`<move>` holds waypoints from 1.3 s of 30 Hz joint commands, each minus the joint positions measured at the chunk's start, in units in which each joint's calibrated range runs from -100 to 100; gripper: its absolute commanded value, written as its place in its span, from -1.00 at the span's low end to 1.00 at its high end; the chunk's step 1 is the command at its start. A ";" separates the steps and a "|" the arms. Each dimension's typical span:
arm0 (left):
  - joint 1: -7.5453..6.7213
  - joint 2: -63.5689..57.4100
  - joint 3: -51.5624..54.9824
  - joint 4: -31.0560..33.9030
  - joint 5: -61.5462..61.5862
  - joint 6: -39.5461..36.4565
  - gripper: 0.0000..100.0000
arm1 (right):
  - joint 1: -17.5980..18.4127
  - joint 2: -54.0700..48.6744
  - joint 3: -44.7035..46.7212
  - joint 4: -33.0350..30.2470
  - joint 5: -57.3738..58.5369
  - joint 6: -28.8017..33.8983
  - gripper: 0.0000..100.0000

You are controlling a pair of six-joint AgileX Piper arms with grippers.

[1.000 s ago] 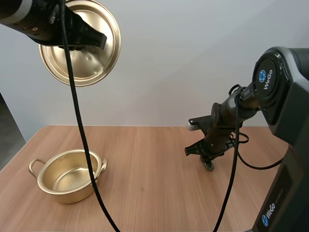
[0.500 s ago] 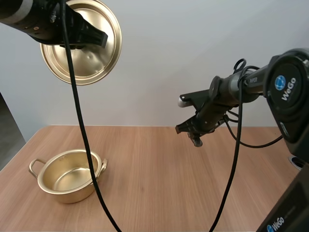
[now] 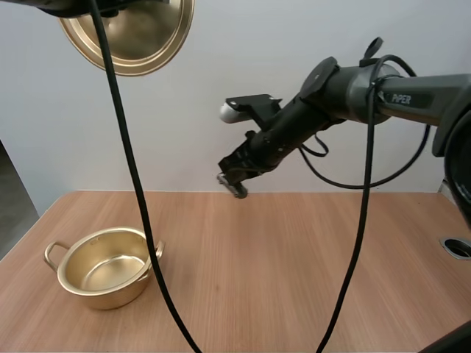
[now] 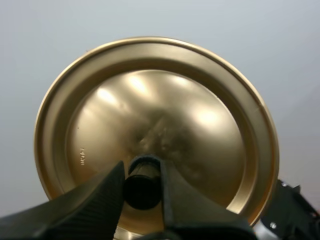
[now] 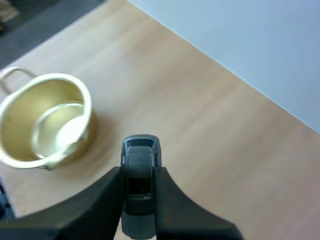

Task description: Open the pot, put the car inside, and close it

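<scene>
The gold pot [image 3: 105,266] stands open and empty at the table's left; it also lies ahead of my right gripper [image 5: 140,187]. High above it hangs the gold lid [image 3: 136,34], held by its black knob [image 4: 142,180] between the fingers of my left gripper [image 4: 142,187]. My right gripper [image 3: 234,182] is raised over the middle of the table, right of the pot, shut on a small grey toy car [image 5: 140,172] that sticks out past its tips [image 3: 237,187].
The wooden table [image 3: 280,279] stretches bare between the pot and the right arm. A round metal hole [image 3: 458,247] sits near the table's right edge. A pale wall stands behind.
My right gripper has lifted the car off the table and swung left toward the pot. The left gripper has raised the lid higher.
</scene>
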 commanded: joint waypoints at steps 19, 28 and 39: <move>2.22 -6.91 0.02 3.41 -13.91 -4.25 -1.00 | 20.24 27.61 -9.97 13.90 -18.83 -16.24 -1.00; 2.20 -6.91 0.02 5.15 -12.44 -4.06 -1.00 | 20.24 33.43 -9.97 11.81 -26.61 -17.30 -1.00; 2.20 -6.91 0.19 10.95 -9.71 -3.49 -1.00 | 20.24 32.89 -9.97 10.72 -29.38 -16.52 1.00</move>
